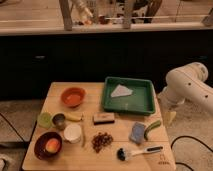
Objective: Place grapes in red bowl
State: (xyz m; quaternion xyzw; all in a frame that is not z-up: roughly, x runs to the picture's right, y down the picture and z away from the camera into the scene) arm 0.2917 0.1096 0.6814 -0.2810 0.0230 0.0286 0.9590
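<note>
The grapes (101, 141), a small loose bunch of dark reddish-brown berries, lie on the wooden table (150, 162) near its front edge, just right of a white cup (72, 133). The red bowl (73, 96) stands at the table's back left and holds nothing that I can see. My white arm (189, 86) comes in from the right. Its gripper (169, 115) hangs down beside the table's right edge, off the front right corner of the green tray, well to the right of the grapes and far from the red bowl.
A green tray (145, 107) with a white cloth (121, 91) sits at back right. A dark block (103, 118), banana (74, 117), green cup (45, 119), metal cup (59, 120), dark bowl (39, 150) with fruit, blue sponge (137, 132) and black-bristled brush (137, 151) lie around the grapes.
</note>
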